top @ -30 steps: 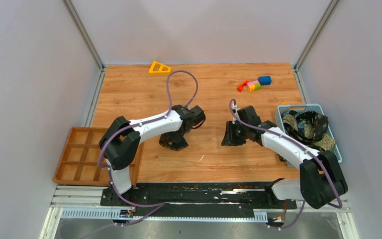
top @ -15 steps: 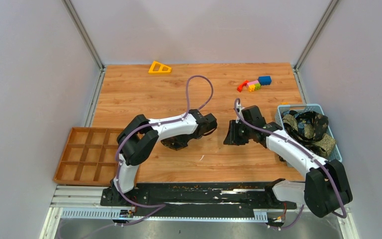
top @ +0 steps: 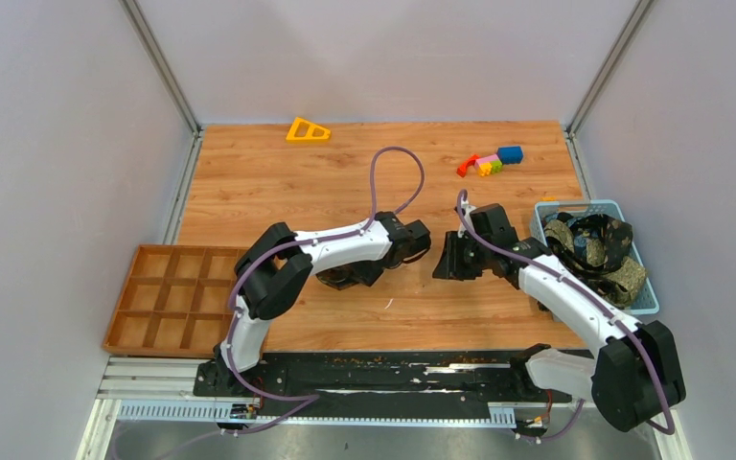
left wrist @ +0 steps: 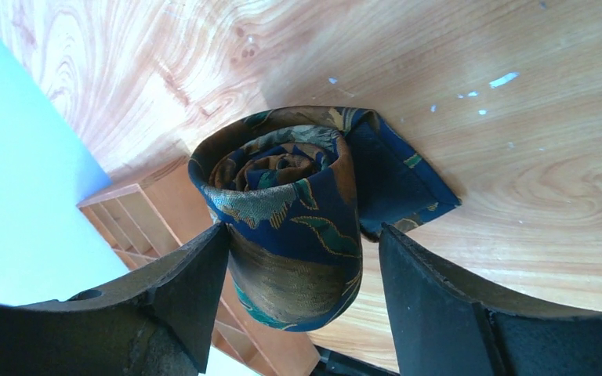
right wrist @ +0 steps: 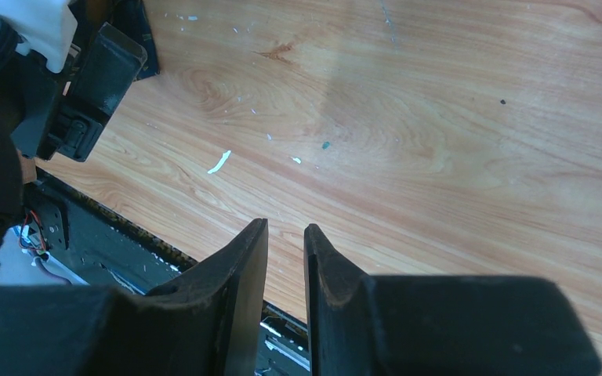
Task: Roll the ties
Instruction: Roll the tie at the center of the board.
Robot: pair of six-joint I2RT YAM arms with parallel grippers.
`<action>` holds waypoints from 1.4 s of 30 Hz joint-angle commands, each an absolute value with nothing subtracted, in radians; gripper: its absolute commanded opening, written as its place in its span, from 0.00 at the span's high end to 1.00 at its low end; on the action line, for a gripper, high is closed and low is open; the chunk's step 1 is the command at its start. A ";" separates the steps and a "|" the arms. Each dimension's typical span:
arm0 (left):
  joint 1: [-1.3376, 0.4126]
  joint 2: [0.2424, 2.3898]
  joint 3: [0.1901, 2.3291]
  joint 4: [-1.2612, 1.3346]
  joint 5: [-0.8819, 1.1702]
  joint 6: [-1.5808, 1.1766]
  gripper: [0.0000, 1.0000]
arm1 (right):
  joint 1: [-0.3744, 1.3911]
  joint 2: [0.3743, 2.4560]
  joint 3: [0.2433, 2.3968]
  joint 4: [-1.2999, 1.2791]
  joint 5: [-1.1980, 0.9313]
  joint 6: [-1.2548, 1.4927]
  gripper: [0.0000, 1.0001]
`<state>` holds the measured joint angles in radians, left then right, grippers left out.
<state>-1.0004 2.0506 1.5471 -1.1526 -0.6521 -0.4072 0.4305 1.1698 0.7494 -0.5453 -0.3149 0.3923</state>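
1. The bench (top: 278, 172) is a wooden top that carries everything here.
2. My left arm (top: 331, 244) reaches across toward the middle, with its purple cable (top: 398, 153) looping up over the wood. My right arm (top: 565, 287) bends in from the other side. The two wrists are near each other at the middle of the bench.
3. A wooden tray (top: 123, 299) with square compartments sits at the near left corner.
4. A light blue basket (top: 575, 205) stands at the right edge, just beside my right arm. It holds a loose heap of ties (top: 594, 244), dark with olive and gold mottling.
5. My left jaws are apart, with a rolled tie (left wrist: 290, 204) standing between them, its spiral end facing the wrist camera. One finger (left wrist: 180, 290) lies against the roll. The other finger (left wrist: 439, 298) is just beside it, and a sliver of wood shows in the gap, so the roll is not clamped. The tie's pointed end lies flat on the bench past the roll. From above, my arm hides the roll.
6. My right jaws are almost together with only a thin slit between the fingers (right wrist: 227, 290), and they hold nothing. They hang over bare wood.
7. A cluster of coloured toy blocks (top: 489, 161) lies at the far right.
8. A yellow triangle (top: 307, 129) lies at the far edge.
9. A white fleck (right wrist: 219, 162) lies on the wood between the arms.
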 commanded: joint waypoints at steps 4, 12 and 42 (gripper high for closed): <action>-1.009 2.007 1.588 -1.151 -0.569 -0.434 0.23 | 0.427 1.140 0.772 -0.560 -0.305 0.419 0.75; -1.009 1.951 1.552 -1.074 -0.433 -0.408 0.25 | 0.428 1.140 0.772 -0.554 -0.315 0.432 0.75; -1.002 1.768 1.576 -1.050 -0.426 -0.390 0.17 | 0.429 1.122 0.816 -0.565 -0.312 0.480 0.75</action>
